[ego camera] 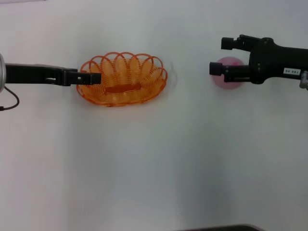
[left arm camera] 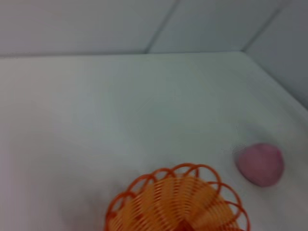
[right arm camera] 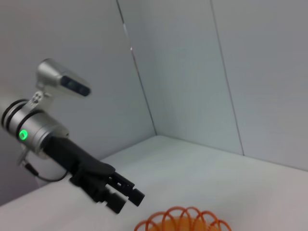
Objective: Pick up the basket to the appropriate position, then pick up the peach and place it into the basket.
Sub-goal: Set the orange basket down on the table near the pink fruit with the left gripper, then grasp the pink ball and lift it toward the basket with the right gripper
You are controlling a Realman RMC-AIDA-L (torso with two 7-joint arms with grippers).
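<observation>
While the left claw (ego camera: 96, 77) is open at the basket (ego camera: 126, 79) rim, the right claw (ego camera: 219, 56) (spread wide) hovers over the peach (ego camera: 230, 81).

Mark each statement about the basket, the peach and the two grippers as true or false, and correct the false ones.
1. The peach lies inside the basket. False: it sits on the table, apart from the basket, on the robot's right.
2. The left gripper is at the basket's rim. True.
3. The right gripper is open, above the peach. True.
4. The basket lies upside down. False: it is upright, opening upward.
5. The basket is blue. False: it is orange.
</observation>
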